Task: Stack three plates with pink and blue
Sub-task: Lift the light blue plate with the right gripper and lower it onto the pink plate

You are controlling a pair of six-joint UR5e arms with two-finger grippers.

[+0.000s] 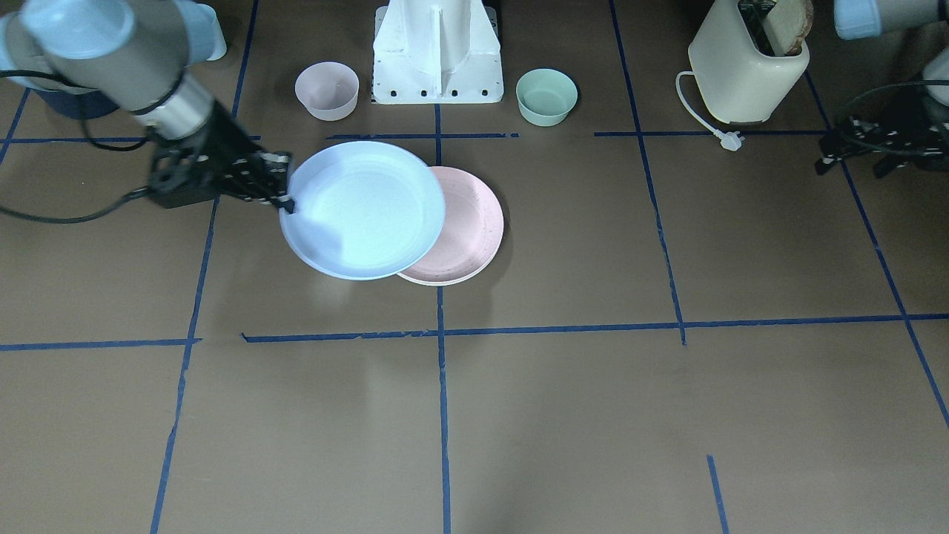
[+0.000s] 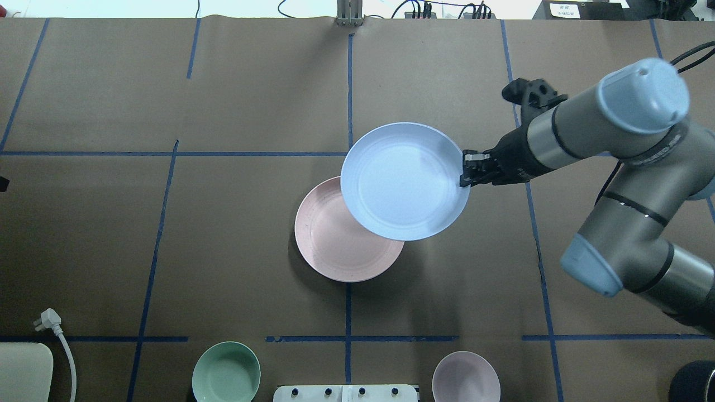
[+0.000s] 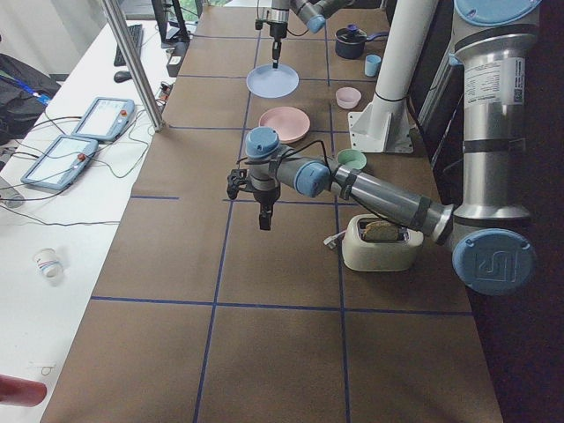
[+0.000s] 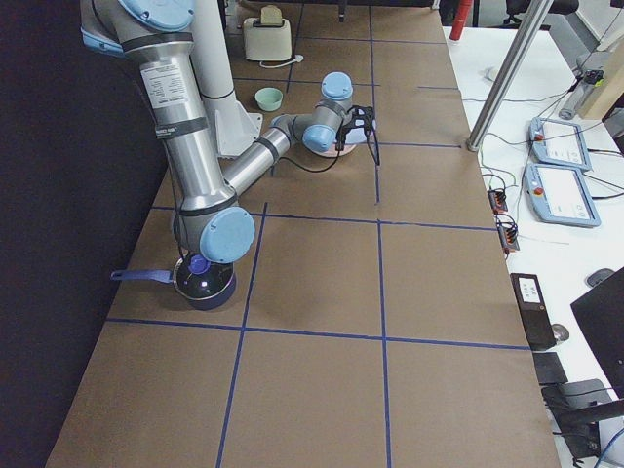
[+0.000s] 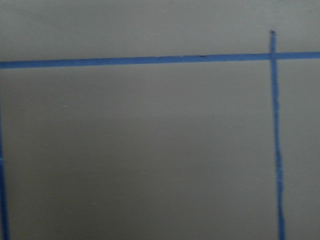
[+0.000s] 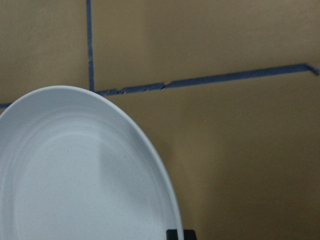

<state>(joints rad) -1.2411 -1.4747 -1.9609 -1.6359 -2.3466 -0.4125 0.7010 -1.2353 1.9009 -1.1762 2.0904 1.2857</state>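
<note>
Our right gripper [image 2: 465, 171] clamps the blue plate [image 2: 405, 181] by its rim; it faces up, partly over the pink plate [image 2: 335, 248]. The left gripper [image 3: 264, 218] is open and empty.

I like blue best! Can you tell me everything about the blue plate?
The pale blue round plate is shallow and matte, with faint rings inside and a low raised rim. It looks like plastic. It is empty. The right arm's black claw pinches its rim at one edge and holds it roughly level above the brown table, where it casts a shadow. From above it partly covers the pale pink round plate, but the side view shows them apart. Nothing else touches it.
</note>
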